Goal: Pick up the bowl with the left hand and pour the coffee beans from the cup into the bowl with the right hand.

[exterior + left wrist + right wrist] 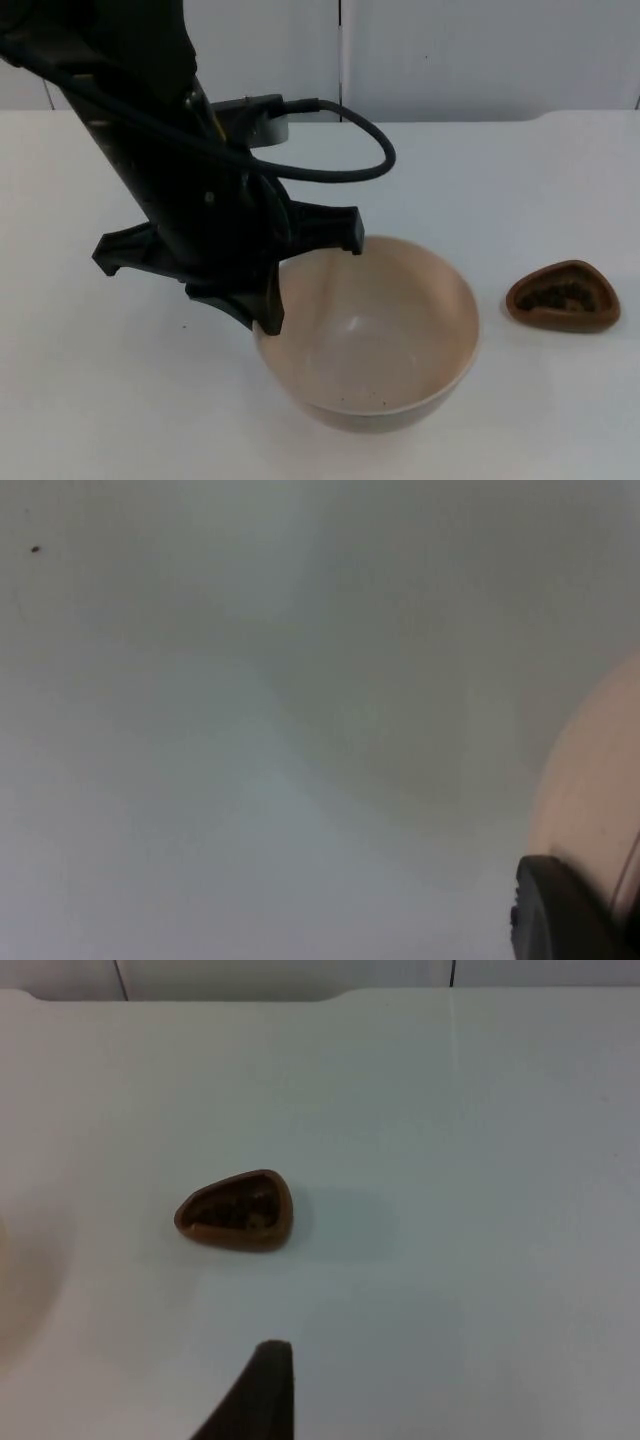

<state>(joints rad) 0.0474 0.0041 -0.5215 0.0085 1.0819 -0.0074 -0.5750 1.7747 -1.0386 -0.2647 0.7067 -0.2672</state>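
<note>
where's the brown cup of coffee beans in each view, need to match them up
Top view: the brown cup stands on the white table, right of the bowl, apart from it.
Left wrist view: not in it.
Right wrist view: the cup stands alone on the table, ahead of the black fingertip.
Shared landmark: the cup's dark beans.

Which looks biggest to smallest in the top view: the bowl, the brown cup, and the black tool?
1. Round cream bowl.
2. Left arm's black tool at the bowl's rim; nearer the camera, so unsure.
3. Small brown triangular cup of coffee beans.
</note>
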